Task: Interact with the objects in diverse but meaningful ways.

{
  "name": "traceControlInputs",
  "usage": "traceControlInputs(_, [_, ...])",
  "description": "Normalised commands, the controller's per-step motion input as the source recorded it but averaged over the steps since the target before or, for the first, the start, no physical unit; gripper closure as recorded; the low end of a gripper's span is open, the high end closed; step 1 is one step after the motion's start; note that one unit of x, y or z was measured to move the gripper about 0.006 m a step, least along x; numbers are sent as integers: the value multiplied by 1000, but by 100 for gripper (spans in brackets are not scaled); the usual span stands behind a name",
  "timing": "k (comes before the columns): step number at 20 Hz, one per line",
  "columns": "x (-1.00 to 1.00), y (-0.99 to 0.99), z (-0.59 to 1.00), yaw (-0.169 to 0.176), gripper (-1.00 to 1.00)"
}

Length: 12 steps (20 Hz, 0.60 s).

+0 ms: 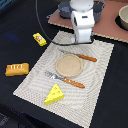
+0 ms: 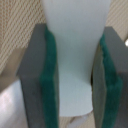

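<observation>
1. Between the green pads [image 2: 50, 85] in the wrist view stands a pale white piece [image 2: 75, 60], smooth, wide at one end and narrower in the middle, much like a fish shape.
2. The jaws are closed on this white piece: both pads press against its sides, and the dark grey finger blocks stand behind them.
3. From the exterior view, the gripper [image 1: 83, 39] hangs below the white arm at the far edge of the placemat [image 1: 30, 82], and the white piece itself is hidden there.
4. On the placemat, near its front edge, lies a yellow cheese wedge [image 1: 54, 94] with holes.
5. Off the placemat, toward the exterior view's left, an orange-brown bread loaf [image 1: 16, 69] with scored top rests on the dark tabletop [image 1: 15, 30].
6. Farther back on that side lies a small yellow packet [image 1: 39, 39] with a red mark.
7. A round tan plate [image 1: 68, 65] sits in the middle of the placemat, with a fork [image 1: 65, 79] with orange handle just in front of it and a knife [image 1: 84, 57] with orange handle behind it.
8. Behind the placemat is a brown board [image 1: 107, 25]; a dark grey pot [image 1: 66, 7] stands on it behind the arm, and another vessel [image 1: 122, 17] at the exterior view's right edge.
</observation>
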Motion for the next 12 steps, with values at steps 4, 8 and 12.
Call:
traceControlInputs(4, [-424, -636, 691, 0, 100])
traceControlInputs(8, [-429, -711, 363, 0, 100])
traceControlInputs(12, [-425, -798, 128, 0, 100])
